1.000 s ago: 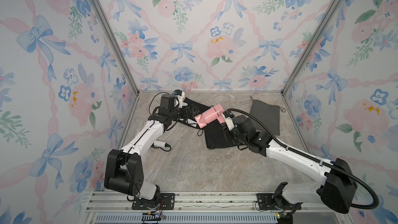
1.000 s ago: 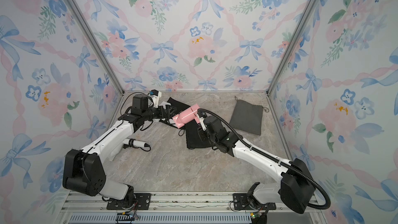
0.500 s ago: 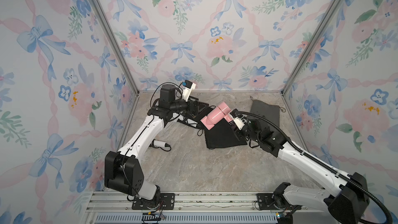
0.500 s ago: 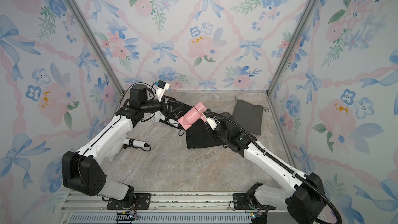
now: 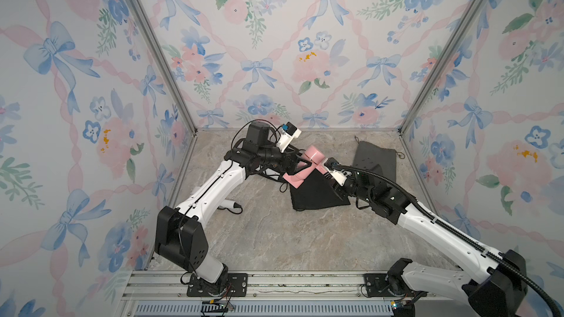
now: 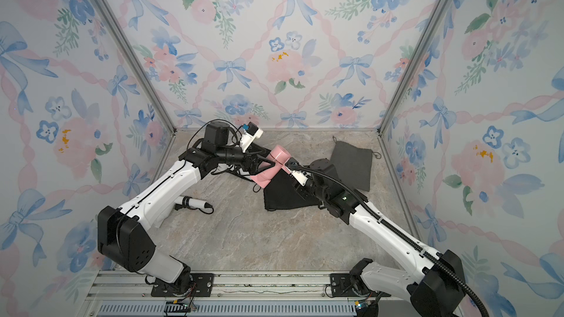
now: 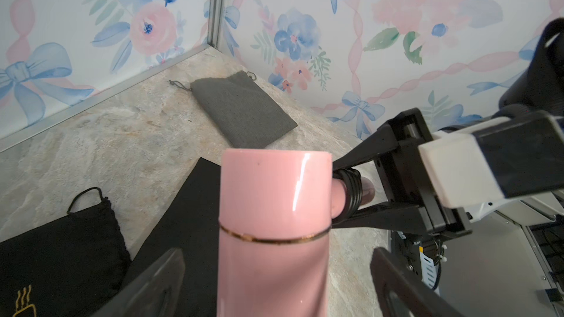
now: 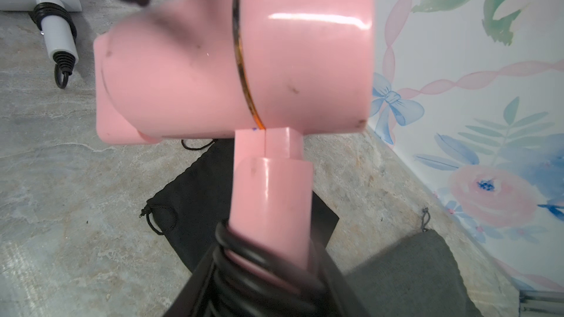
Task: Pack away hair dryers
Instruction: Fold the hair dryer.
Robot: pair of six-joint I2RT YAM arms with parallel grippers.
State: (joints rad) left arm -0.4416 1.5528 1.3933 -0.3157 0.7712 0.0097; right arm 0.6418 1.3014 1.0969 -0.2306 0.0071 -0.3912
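Note:
A pink hair dryer point(image 5: 309, 163) point(image 6: 274, 164) hangs above the floor at the back middle. My right gripper point(image 8: 268, 254) is shut on its handle, where the dark cord is wound. In the left wrist view the right gripper point(image 7: 351, 193) clamps that handle from the side. My left gripper point(image 7: 274, 269) point(image 5: 297, 163) is open, one finger on either side of the pink barrel point(image 7: 274, 208) with a gap at both sides. A white hair dryer point(image 5: 227, 205) point(image 6: 193, 202) point(image 8: 58, 32) lies on the floor by the left arm.
A black pouch point(image 5: 317, 193) point(image 6: 280, 196) point(image 8: 198, 196) lies flat under the pink dryer. A second black pouch point(image 7: 61, 254) with a gold print lies behind the left arm. At the back right, close to the wall, lies a grey pouch point(image 5: 375, 160) point(image 7: 244, 111).
The right gripper has raised the pink dryer a little higher and turned it. The left arm has swung over and now straddles the barrel with open fingers.

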